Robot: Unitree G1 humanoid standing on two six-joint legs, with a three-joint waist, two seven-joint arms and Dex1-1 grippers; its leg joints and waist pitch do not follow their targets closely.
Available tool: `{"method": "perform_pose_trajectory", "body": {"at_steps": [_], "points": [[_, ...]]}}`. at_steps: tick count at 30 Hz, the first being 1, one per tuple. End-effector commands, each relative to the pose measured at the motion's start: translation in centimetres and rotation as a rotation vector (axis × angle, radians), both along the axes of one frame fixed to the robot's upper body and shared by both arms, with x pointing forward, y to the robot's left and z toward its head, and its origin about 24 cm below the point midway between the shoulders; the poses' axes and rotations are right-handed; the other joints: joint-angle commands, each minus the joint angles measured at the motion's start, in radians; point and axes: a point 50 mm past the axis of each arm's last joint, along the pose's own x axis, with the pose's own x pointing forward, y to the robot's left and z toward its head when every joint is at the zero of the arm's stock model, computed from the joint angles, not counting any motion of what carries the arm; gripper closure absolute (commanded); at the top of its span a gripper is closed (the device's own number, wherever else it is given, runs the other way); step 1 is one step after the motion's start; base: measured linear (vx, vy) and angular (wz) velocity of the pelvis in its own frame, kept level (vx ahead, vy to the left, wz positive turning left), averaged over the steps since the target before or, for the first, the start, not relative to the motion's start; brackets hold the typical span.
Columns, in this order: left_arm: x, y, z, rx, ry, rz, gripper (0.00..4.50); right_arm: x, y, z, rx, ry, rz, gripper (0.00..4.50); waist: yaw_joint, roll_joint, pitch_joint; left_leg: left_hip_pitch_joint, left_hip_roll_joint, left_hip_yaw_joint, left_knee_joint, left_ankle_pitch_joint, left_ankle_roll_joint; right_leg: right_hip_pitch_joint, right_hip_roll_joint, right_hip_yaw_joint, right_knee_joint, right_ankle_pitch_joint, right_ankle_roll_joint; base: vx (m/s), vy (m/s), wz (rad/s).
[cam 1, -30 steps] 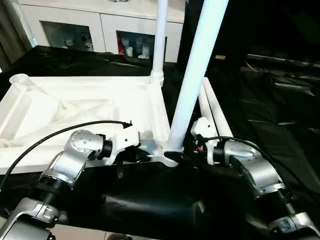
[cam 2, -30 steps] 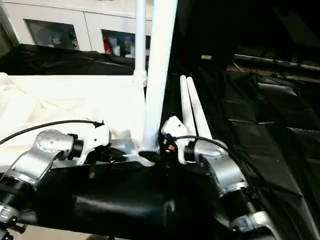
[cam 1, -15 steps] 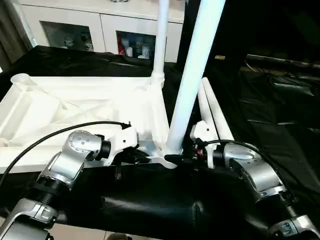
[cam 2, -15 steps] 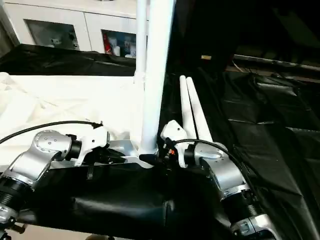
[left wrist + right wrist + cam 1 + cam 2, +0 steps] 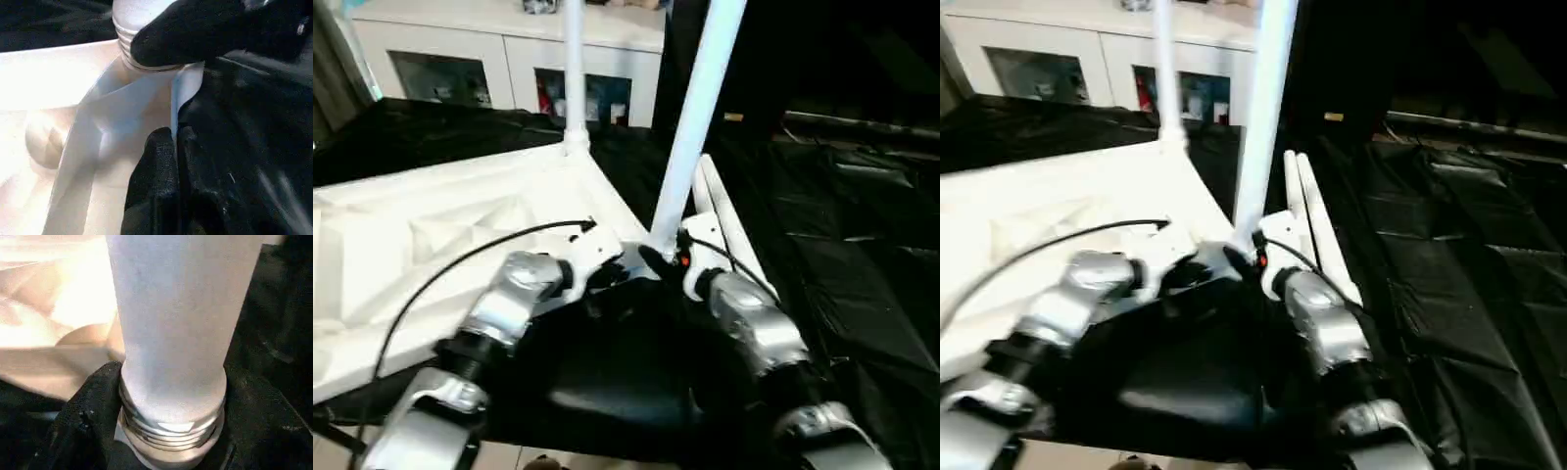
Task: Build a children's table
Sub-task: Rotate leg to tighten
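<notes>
The white tabletop (image 5: pixel 460 211) lies upside down on black cloth, ribs up. One white leg (image 5: pixel 574 69) stands in its far corner socket. A second leg (image 5: pixel 697 117) stands in the near right corner, and my right gripper (image 5: pixel 658 260) is shut around its threaded base (image 5: pixel 171 426), with one finger (image 5: pixel 93 401) on each side. My left gripper (image 5: pixel 625 266) is shut on the tabletop's thin rim (image 5: pixel 183 90) right beside that socket. Two loose legs (image 5: pixel 720 211) lie side by side to the right.
A white cabinet with glass doors (image 5: pixel 489 49) stands behind the work. Crinkled black cloth (image 5: pixel 862 255) covers the surface to the right and in front. My silver forearms cross the near part of the picture.
Both grippers have pushed the near corner away from me. The tabletop has turned with them, and its far leg has swung left. The cabinet and the loose legs have stayed put.
</notes>
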Motion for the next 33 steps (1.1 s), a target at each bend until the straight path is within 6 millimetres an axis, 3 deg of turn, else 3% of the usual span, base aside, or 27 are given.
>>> {"method": "perform_pose_trajectory", "body": {"at_steps": [1,7,12,15,22,28,33], "points": [[-0.4,-3.2,-0.1,-0.046,-0.005,-0.043,4.5,-0.8,2.6,-1.0,0.014,0.056,0.078,1.2,-0.002,0.008,-0.05,0.022,0.041,-0.022,-0.082,-0.374,-0.062,0.017,-0.073,0.041,-0.104,-0.369,-0.139,0.0,0.0,0.0],[-0.3,-2.3,-0.1,-0.036,-0.009,-0.037,4.5,0.0,2.2,-0.2,0.048,0.031,0.087,0.63,0.001,0.011,-0.053,0.015,0.039,-0.018,-0.082,-0.326,-0.038,0.024,-0.069,0.04,-0.095,-0.254,-0.16,0.0,0.0,0.0],[-0.6,-0.8,-0.1,-0.032,-0.007,-0.07,4.5,-0.1,0.8,0.3,0.012,-0.019,0.188,0.63,0.002,0.009,-0.054,0.012,0.04,-0.017,-0.082,-0.313,-0.025,0.028,-0.069,0.039,-0.095,-0.247,-0.161,0.0,0.0,0.0],[-0.9,0.8,0.0,-0.023,0.011,-0.126,4.5,-1.2,-0.4,0.8,-0.015,-0.048,0.391,0.63,0.008,0.01,-0.056,0.011,0.041,-0.016,-0.08,-0.279,-0.01,0.033,-0.069,0.039,-0.092,-0.204,-0.162,0.0,0.0,0.0],[-2.0,3.0,0.7,-0.029,0.053,-0.315,4.5,-2.5,-2.8,1.7,-0.068,-0.051,0.613,0.63,0.005,0.01,-0.06,0.01,0.043,-0.014,-0.076,-0.228,0.013,0.037,-0.067,0.034,-0.079,-0.097,-0.208,0.0,0.0,0.0],[-3.0,4.4,1.2,-0.032,0.098,-0.42,4.5,-3.2,-3.5,2.1,-0.084,-0.038,0.701,0.63,0.012,0.015,-0.063,0.014,0.045,-0.008,-0.069,-0.178,0.033,0.038,-0.062,0.031,-0.065,0.024,-0.251,0.0,0.0,0.0],[-3.1,4.8,1.2,-0.031,0.103,-0.433,4.5,-3.7,-3.3,1.8,-0.079,-0.017,0.755,0.63,0.018,0.012,-0.061,0.014,0.045,-0.007,-0.071,-0.194,0.028,0.039,-0.066,0.032,-0.068,-0.012,-0.249,0.0,0.0,0.0]]}}
